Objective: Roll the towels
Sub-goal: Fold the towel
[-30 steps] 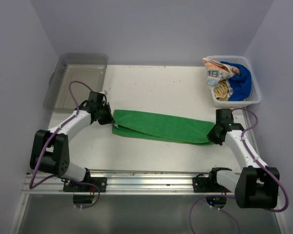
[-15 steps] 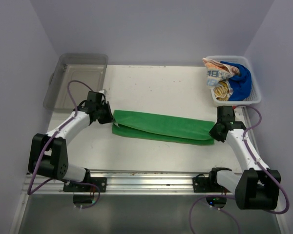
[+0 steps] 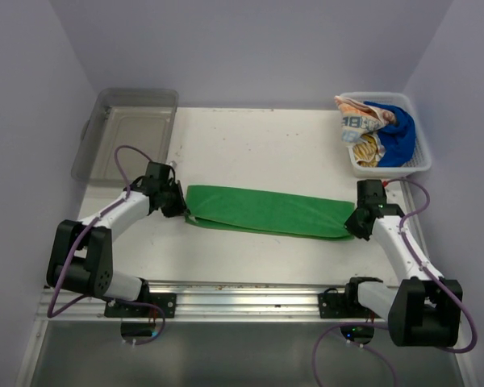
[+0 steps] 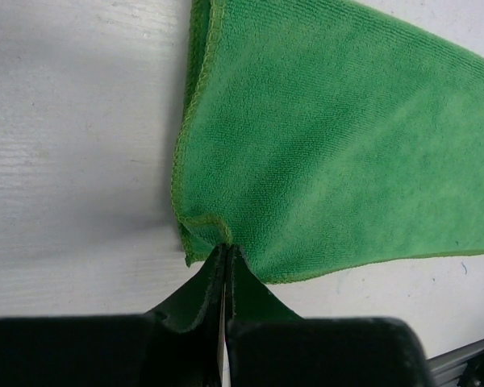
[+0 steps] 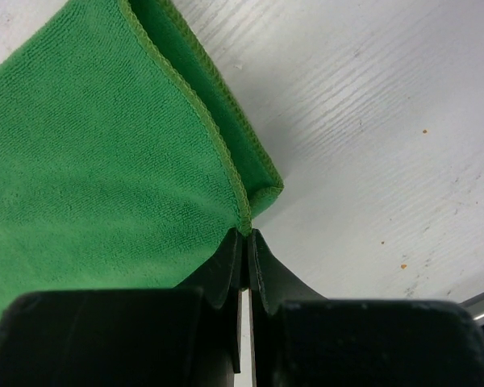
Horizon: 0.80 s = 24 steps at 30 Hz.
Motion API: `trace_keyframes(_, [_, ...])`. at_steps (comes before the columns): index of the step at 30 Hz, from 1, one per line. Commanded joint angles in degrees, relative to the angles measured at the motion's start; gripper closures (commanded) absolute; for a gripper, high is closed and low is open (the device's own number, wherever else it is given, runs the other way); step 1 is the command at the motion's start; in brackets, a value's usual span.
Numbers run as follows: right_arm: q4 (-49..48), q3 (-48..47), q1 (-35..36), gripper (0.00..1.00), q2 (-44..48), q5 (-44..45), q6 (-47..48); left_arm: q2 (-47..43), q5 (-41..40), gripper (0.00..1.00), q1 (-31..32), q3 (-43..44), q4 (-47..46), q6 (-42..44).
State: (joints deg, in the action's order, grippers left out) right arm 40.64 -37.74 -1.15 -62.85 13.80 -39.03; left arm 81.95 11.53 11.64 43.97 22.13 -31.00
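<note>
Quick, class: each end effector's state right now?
Left end effector: shut on one end of the green towel.
Right end effector: shut on the green towel's other end.

Cloth, plastic and grained board

The green towel point(image 3: 266, 211) was matt, fuzzy cloth with a stitched hem; the table point(image 3: 258, 145) looked white, matt, faintly grained; the left gripper point(image 4: 227, 251) and right gripper point(image 5: 244, 235) were dull black plastic

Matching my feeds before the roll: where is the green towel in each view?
Top external: green towel lies mid-table, stretched between left gripper and right gripper.
Left wrist: green towel fills upper right, corner pinched.
Right wrist: green towel fills left, corner pinched.
Shared landmark: white table.
</note>
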Motion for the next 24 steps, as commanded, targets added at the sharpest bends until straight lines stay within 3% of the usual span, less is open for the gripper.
trace_keyframes(1, [-0.5,0.6,-0.3,1.00,0.4,0.7,-1.1,0.0,0.3,1.00,-0.5,-0.7,-2.8,-1.2])
trace_keyframes(8, [-0.5,0.7,-0.2,1.00,0.4,0.7,-1.2,0.3,0.3,1.00,-0.5,-0.9,-2.8,-1.1])
trace_keyframes(10, [-0.2,0.6,-0.2,0.98,0.6,0.9,-1.4,1.2,-0.5,0.91,-0.5,0.2,-1.7,-1.2])
trace_keyframes(11, [-0.3,0.6,-0.2,0.82,1.1,1.1,-1.4,1.4,-0.6,0.86,-0.5,0.7,-0.3,-1.2])
trace_keyframes(14, [0.7,-0.6,-0.3,0.52,2.7,1.9,-1.1,0.5,-1.7,0.68,-0.5,2.9,2.0,-0.8])
trace_keyframes(15, [0.8,-1.0,-0.2,0.38,3.2,2.2,-0.8,-0.3,-1.9,0.51,-0.5,3.9,2.4,-0.5])
trace_keyframes(16, [1.4,-2.2,-0.2,0.36,3.5,2.3,-0.5,-2.0,-2.6,0.45,-0.5,4.5,2.7,-0.3])
trace_keyframes(19, [0.2,-4.7,-0.2,0.36,4.2,1.4,0.6,-4.1,-3.1,0.40,-0.5,7.1,3.6,0.3])
trace_keyframes(21, [-1.5,-5.9,-0.2,0.42,2.9,-1.1,1.1,-3.8,-3.4,0.42,0.3,9.5,3.7,0.3])
trace_keyframes(23, [-4.2,-7.3,0.3,0.63,1.0,-4.8,1.1,-1.9,-3.9,0.50,2.5,11.0,3.4,0.1])
trace_keyframes(24, [-5.5,-7.7,0.6,0.70,-1.4,-5.8,1.1,-0.8,-4.1,0.61,3.6,12.8,3.5,-0.1])
